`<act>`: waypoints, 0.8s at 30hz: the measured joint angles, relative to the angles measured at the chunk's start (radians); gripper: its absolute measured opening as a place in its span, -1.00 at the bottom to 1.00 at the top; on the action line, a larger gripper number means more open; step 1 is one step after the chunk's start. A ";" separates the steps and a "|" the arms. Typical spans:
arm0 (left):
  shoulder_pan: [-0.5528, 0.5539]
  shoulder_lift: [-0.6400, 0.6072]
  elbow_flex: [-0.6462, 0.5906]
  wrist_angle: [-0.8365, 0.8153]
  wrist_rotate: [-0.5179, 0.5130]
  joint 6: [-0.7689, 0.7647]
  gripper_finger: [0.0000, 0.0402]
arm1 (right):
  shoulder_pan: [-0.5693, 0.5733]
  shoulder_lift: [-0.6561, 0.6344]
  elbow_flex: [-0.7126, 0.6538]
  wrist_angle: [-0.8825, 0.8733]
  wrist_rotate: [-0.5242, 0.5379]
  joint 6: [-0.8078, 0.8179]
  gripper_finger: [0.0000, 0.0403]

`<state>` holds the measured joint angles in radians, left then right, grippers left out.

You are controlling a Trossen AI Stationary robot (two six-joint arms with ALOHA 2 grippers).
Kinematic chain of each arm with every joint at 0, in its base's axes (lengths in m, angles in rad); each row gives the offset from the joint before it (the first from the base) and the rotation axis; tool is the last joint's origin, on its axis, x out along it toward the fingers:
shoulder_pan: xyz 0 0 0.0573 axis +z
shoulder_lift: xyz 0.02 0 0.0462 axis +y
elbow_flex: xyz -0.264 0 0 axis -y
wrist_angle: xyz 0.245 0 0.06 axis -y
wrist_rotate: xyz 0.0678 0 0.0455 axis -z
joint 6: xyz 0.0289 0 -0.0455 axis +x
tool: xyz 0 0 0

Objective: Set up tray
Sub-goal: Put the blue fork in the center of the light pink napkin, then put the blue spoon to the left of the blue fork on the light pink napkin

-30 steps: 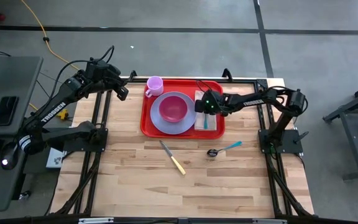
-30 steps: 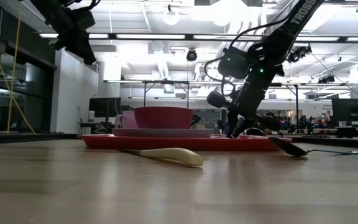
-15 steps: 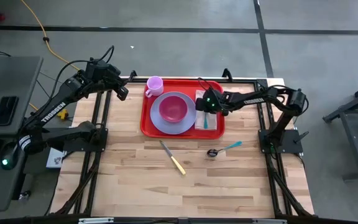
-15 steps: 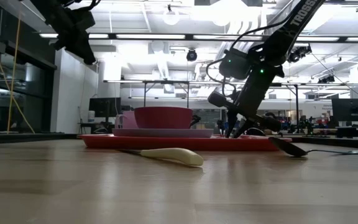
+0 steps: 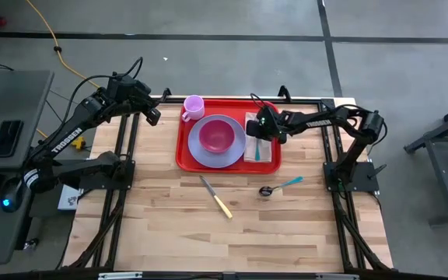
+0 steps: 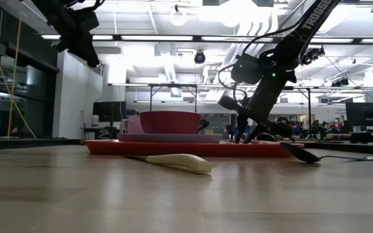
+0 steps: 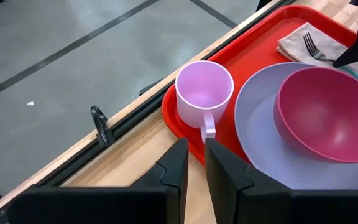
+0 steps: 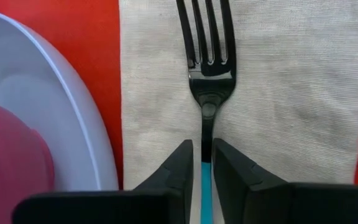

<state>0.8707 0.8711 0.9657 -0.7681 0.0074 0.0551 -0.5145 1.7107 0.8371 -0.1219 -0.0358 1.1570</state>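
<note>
While the left tool (image 5: 152, 117) hangs off the bench's (image 5: 208, 233) far left corner, just outside the tray's (image 5: 183, 152) left end, its fingers (image 7: 178, 168) stand a narrow slot apart with nothing between them. That red tray lies at the far middle of the bench, carrying a lavender plate (image 5: 239, 152) with a pink bowl (image 5: 217, 135) on it, a pale mug (image 5: 194, 106) at its far left corner, and a beige napkin (image 5: 260, 148) along its right end. On the napkin lies a black fork (image 8: 207, 56) with a teal handle.

Over the tray's right end, above the napkin, sits the right tool (image 5: 260, 124). Its fingers (image 8: 180, 165) straddle the fork's handle with a slim gap; whether they actually press the handle is hard to say, though they look slightly parted around it.

Nearer on the bare bench, clear of the tray, lie a cream-handled knife (image 5: 216, 197) and a teal-handled spoon (image 5: 280, 186).
</note>
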 joint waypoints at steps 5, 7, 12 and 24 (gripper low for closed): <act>0.000 0.000 0.000 0.000 0.000 0.000 -0.57 | -0.004 0.000 0.000 -0.001 -0.026 -0.013 -0.85; 0.000 0.000 0.000 0.000 0.000 0.000 -0.57 | -0.004 0.000 0.000 -0.001 -0.040 -0.020 -0.86; 0.000 0.000 0.000 -0.009 0.000 -0.001 -0.57 | -0.017 -0.021 0.000 -0.035 -0.056 -0.045 -0.89; 0.000 0.000 0.000 -0.020 0.000 -0.002 -0.57 | -0.042 -0.149 -0.001 -0.152 0.021 -0.092 -0.90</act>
<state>0.8707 0.8711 0.9657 -0.7879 0.0074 0.0536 -0.5568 1.5622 0.8364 -0.2735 -0.0147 1.0647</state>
